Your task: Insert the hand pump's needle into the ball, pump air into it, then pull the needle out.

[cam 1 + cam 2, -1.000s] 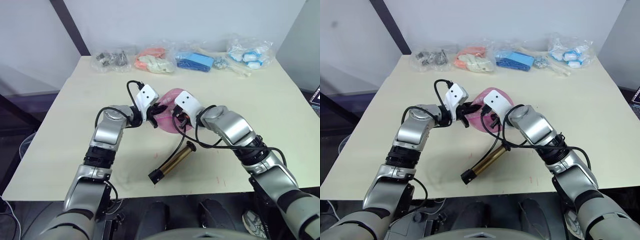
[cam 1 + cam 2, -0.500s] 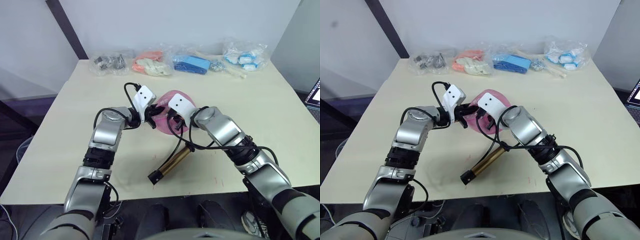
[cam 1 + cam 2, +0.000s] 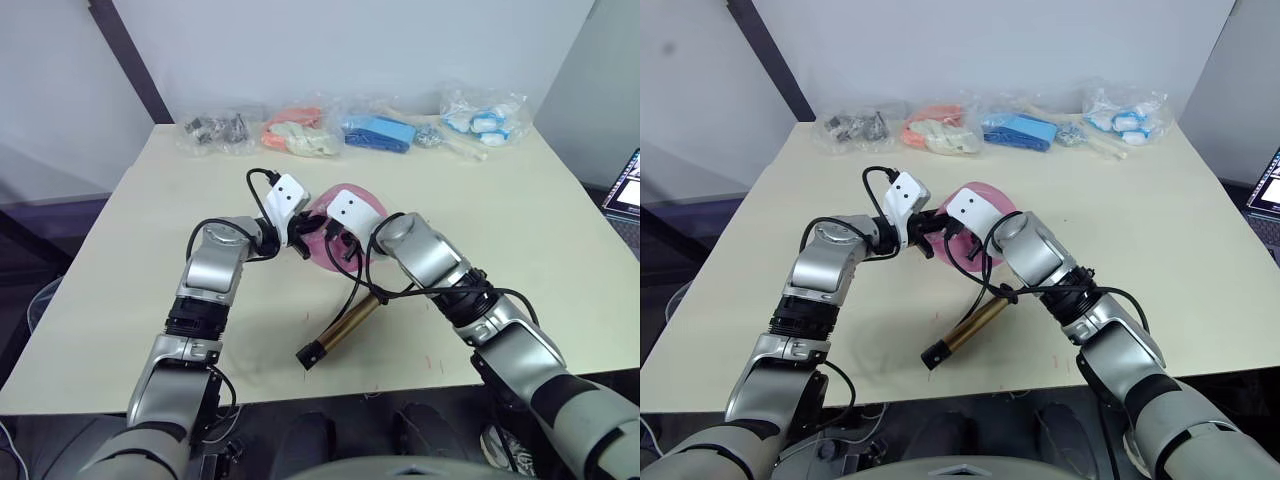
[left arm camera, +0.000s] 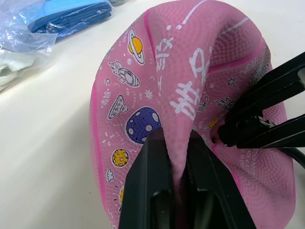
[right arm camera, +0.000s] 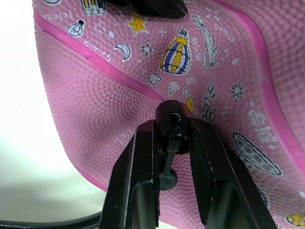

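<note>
The ball, mid-desk, still looks dented, so we judge pumping not yet done. The needle fitting presses the ball's skin; whether the pin is in, we cannot tell. Our right gripper clamps that fitting; our left gripper pinches a fold of the ball. The pump lies untouched nearer the front edge. Both arms bend inward, meeting at the ball.
</note>
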{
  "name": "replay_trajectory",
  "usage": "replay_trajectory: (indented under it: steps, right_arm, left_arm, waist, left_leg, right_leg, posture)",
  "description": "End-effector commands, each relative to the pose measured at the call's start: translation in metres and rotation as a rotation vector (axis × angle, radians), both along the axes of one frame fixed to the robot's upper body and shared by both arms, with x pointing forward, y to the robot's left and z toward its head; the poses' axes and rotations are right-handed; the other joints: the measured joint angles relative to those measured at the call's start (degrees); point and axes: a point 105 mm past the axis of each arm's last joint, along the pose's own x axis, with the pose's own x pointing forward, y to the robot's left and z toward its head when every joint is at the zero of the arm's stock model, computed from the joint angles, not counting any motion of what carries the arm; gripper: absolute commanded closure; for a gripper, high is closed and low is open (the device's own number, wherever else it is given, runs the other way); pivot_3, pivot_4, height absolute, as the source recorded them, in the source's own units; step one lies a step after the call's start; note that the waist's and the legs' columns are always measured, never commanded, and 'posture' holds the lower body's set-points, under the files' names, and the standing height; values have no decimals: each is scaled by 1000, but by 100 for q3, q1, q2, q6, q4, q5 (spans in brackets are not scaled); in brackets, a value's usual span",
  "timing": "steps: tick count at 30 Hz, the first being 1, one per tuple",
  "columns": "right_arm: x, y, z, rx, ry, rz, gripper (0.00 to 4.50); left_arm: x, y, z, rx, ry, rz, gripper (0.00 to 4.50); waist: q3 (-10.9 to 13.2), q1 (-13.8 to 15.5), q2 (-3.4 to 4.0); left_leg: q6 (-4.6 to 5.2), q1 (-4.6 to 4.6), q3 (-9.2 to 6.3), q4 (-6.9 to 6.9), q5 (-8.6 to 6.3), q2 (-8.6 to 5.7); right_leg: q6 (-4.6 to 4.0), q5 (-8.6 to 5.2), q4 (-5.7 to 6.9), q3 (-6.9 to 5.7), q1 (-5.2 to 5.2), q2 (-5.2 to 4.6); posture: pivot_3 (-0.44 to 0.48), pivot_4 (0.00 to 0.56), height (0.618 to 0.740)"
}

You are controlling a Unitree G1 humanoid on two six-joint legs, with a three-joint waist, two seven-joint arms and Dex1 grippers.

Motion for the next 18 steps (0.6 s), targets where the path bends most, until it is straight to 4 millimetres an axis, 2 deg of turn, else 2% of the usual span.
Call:
replay_trajectory:
  steps: [1, 18]
  right_arm:
    - [-8, 6, -32, -63, 75, 19, 4154]
    - [-2, 12, -50, -76, 112, -20, 4154]
  left_arm:
    - [-17, -20, -38, 8, 153, -77, 4500]
    - [-19, -18, -39, 3, 160, -63, 4500]
  waist:
    - [-5, -2, 0]
    - [-88, -98, 15]
  left_leg:
    - [0, 1, 0, -1, 0, 1]
    - [-1, 21, -18, -36, -1, 3]
  right_leg:
    - [0, 0, 0, 1, 0, 1]
    - [-9, 0, -20, 15, 1, 15]
  posture:
    - [0, 150, 740]
    - [0, 150, 740]
